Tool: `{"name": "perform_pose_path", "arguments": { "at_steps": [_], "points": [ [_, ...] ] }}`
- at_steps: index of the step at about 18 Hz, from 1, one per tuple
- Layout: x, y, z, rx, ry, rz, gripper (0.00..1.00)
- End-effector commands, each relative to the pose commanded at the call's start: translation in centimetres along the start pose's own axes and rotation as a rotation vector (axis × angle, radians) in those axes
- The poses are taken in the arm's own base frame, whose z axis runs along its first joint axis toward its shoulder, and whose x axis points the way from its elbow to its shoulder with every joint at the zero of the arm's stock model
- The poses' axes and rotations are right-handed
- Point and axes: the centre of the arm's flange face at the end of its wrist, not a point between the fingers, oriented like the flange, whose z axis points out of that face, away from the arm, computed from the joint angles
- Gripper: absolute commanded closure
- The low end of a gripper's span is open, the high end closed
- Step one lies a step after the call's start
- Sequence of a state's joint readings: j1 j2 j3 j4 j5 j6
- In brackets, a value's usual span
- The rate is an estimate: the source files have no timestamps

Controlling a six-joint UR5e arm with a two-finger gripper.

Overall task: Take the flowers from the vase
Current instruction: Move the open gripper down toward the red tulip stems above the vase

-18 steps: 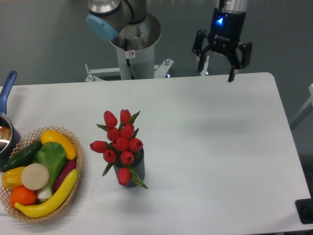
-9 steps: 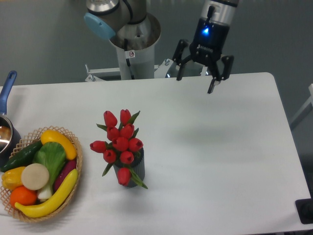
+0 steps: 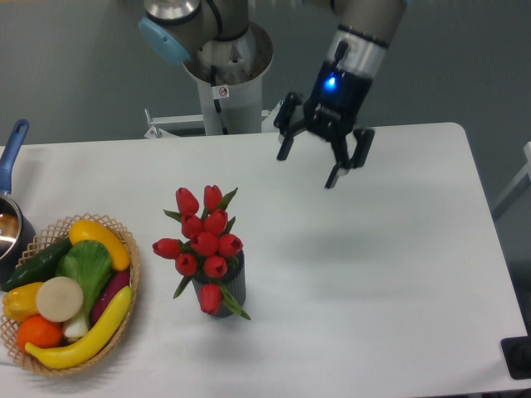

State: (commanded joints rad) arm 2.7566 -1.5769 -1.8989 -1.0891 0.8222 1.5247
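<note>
A bunch of red tulip flowers (image 3: 202, 241) with green leaves stands in a small dark grey ribbed vase (image 3: 229, 288) left of the table's middle. The blooms spread wider than the vase and hide its mouth. My gripper (image 3: 308, 169) hangs above the far part of the table, up and to the right of the flowers and well apart from them. Its two fingers are spread open with nothing between them.
A woven wicker basket (image 3: 128, 293) full of toy fruit and vegetables sits at the left front. A pot with a blue handle (image 3: 12, 145) is at the left edge. The robot base (image 3: 226, 79) stands behind the table's far edge.
The gripper has moved left and lower, from beyond the far right part of the table toward the flowers. It has stayed open. Flowers and vase have not moved.
</note>
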Motion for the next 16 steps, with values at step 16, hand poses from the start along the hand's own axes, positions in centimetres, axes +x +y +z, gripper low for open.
{"name": "perform_pose_path", "arguments": {
  "at_steps": [16],
  "points": [
    [-1.3,0.0,10.3,0.230,0.200,-0.048,0.00]
  ]
}}
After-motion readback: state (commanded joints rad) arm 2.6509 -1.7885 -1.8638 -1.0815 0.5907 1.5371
